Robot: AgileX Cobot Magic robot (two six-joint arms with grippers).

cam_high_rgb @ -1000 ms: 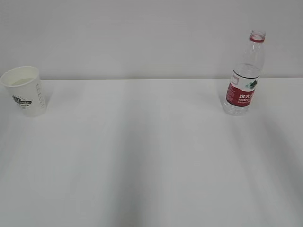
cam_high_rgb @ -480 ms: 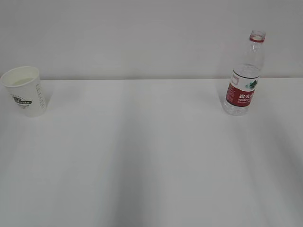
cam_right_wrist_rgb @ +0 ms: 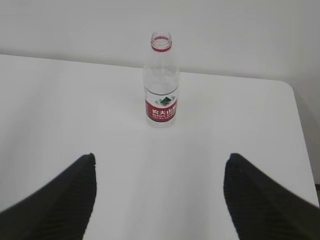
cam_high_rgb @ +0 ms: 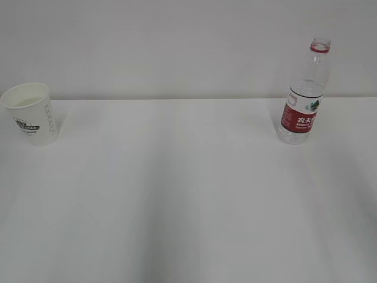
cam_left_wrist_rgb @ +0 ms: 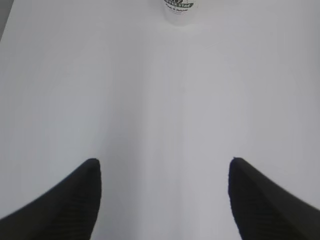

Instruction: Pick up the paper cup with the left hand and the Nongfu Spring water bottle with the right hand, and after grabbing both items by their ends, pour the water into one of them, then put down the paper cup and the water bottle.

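Note:
The white paper cup [cam_high_rgb: 30, 114] stands upright at the far left of the white table, with liquid inside it. Only its base [cam_left_wrist_rgb: 179, 10] shows at the top edge of the left wrist view, far ahead of my left gripper [cam_left_wrist_rgb: 163, 164], which is open and empty. The uncapped Nongfu Spring water bottle [cam_high_rgb: 305, 92] stands upright at the back right. In the right wrist view the bottle [cam_right_wrist_rgb: 161, 82] is ahead of my right gripper [cam_right_wrist_rgb: 159, 159], which is open with nothing between its fingers. Neither arm shows in the exterior view.
The white table [cam_high_rgb: 188, 188] meets a plain white wall at the back. The table's right edge and rounded corner [cam_right_wrist_rgb: 295, 95] lie to the right of the bottle.
The cup stands as it did, its logo and lettering unmoved. The bottle stands where it did.

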